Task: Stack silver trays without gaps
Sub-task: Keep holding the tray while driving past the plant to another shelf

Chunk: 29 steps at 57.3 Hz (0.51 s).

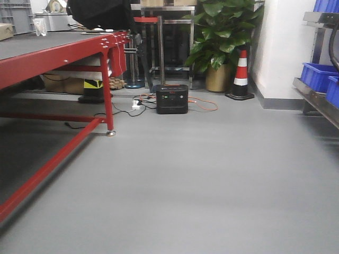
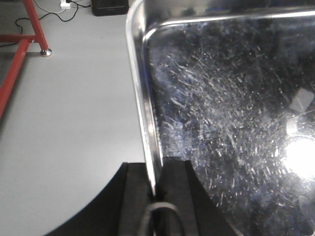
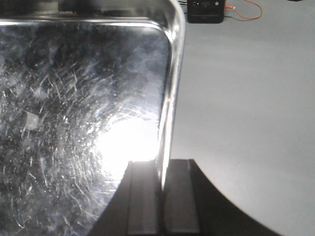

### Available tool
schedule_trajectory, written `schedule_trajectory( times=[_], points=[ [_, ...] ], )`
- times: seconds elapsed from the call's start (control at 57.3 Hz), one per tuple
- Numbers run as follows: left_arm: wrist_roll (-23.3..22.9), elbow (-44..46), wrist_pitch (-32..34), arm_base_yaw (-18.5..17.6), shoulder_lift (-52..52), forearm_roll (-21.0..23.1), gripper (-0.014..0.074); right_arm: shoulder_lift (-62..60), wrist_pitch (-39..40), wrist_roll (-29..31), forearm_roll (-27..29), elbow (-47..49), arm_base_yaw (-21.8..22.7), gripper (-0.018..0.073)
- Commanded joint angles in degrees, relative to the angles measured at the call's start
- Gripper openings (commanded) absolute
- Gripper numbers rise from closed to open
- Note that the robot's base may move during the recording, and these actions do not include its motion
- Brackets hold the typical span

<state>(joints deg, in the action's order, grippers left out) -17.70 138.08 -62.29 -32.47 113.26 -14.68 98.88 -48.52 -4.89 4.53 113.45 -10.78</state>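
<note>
A shiny, scratched silver tray [image 2: 231, 123] fills the right of the left wrist view, held above the grey floor. My left gripper [image 2: 153, 184] is shut on its left rim, one black finger either side. The same kind of silver tray [image 3: 74, 123] fills the left of the right wrist view, and my right gripper [image 3: 161, 179] is shut on its right rim. A bright glare sits on the tray floor by each gripper. Neither the tray nor the grippers show in the front view.
A red-framed workbench [image 1: 53, 58] stands at the left. A black power unit [image 1: 171, 99] with cables lies on the floor, with a potted plant [image 1: 222, 37] and a traffic cone [image 1: 241, 74] beyond. Blue bins [image 1: 318, 76] sit on a shelf at right.
</note>
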Motion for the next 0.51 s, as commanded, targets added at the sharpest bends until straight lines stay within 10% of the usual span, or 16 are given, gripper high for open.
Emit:
schedule_trajectory(
  times=[0.0, 0.489],
  points=[
    [0.85, 0.41, 1.88, -0.53, -1.01, 0.71, -0.0018, -0.91, 3.11, 1.01, 0.57, 0.69, -0.28, -0.0080],
    [0.85, 0.41, 1.88, -0.53, -1.01, 0.71, -0.0018, -0.91, 3.11, 1.01, 0.57, 0.69, -0.28, -0.0080]
  ],
)
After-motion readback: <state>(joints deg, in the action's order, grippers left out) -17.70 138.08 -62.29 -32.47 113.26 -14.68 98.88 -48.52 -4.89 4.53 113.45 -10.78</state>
